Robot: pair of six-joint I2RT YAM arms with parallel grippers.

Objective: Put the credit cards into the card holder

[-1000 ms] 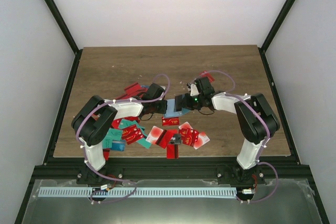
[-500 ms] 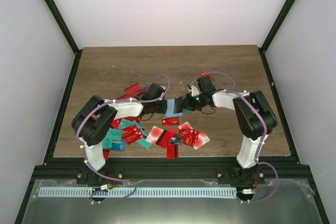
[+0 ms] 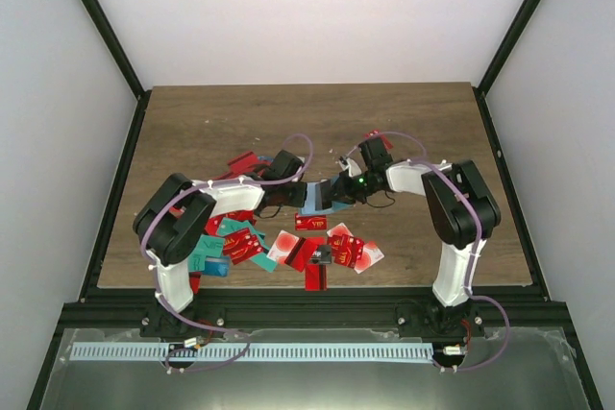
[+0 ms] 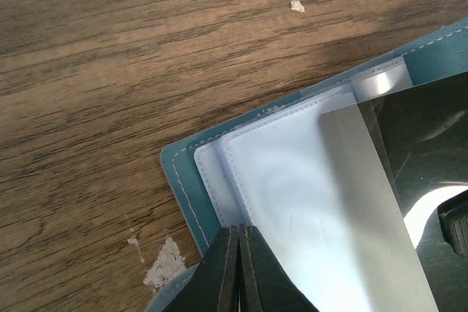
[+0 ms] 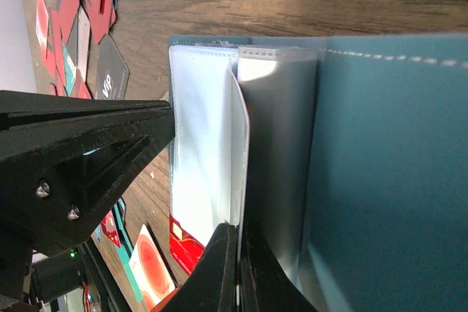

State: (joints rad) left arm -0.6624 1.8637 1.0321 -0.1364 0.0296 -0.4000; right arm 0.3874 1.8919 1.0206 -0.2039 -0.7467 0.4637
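Left end effector (image 4: 238, 272), jaws closed, pinches the pale inner sleeves (image 4: 292, 180) of the card holder (image 3: 316, 197), which lies open at frame centre. Right end effector (image 5: 235, 268), likewise closed, grips one sleeve edge. Sleeve contents cannot be determined. Loose credit cards (image 3: 312, 252) lie scattered below and left of it on the table (image 3: 240, 122).

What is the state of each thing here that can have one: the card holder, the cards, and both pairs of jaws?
Holder: open on the table, clear sleeves showing.
Cards: loose, scattered on the table near the arm bases.
Left jaws: shut on a sleeve edge of the holder.
Right jaws: shut on a sleeve edge of the holder.
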